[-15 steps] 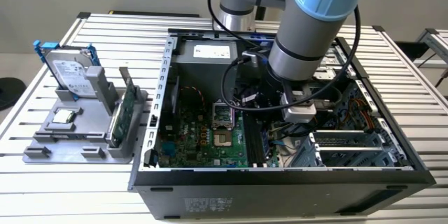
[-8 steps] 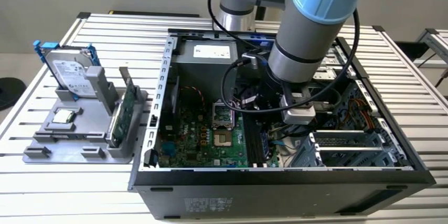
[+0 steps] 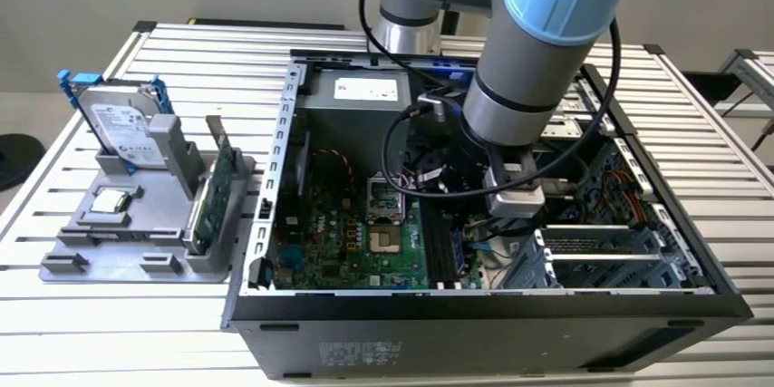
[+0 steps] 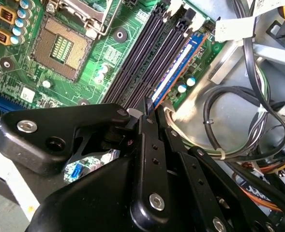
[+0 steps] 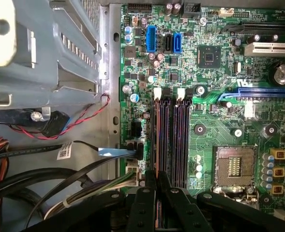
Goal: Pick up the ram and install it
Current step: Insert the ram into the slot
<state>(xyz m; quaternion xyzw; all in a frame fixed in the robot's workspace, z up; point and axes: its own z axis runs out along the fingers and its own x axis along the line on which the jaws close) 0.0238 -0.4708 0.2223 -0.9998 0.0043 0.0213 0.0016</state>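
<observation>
The ram (image 4: 173, 72), a thin dark stick with a blue-and-white label, stands on edge in the outermost of the black memory slots (image 4: 142, 53) on the green motherboard (image 5: 215, 125). In the first wrist view the ram (image 5: 156, 135) appears edge-on along the slot nearest the case wall. My gripper (image 4: 148, 104) is shut on the near end of the stick, and in the first wrist view the gripper (image 5: 157, 176) has one black finger on each side of it. The arm (image 3: 532, 88) reaches down into the open computer case (image 3: 484, 314).
The empty CPU socket (image 5: 235, 166) lies beside the slots. Bundled cables (image 4: 239, 121) and a metal drive cage (image 5: 45, 48) crowd the wall side. Outside the case, a grey fixture (image 3: 121, 224) holds a silver hard drive (image 3: 121, 124) and a green expansion card (image 3: 212, 197).
</observation>
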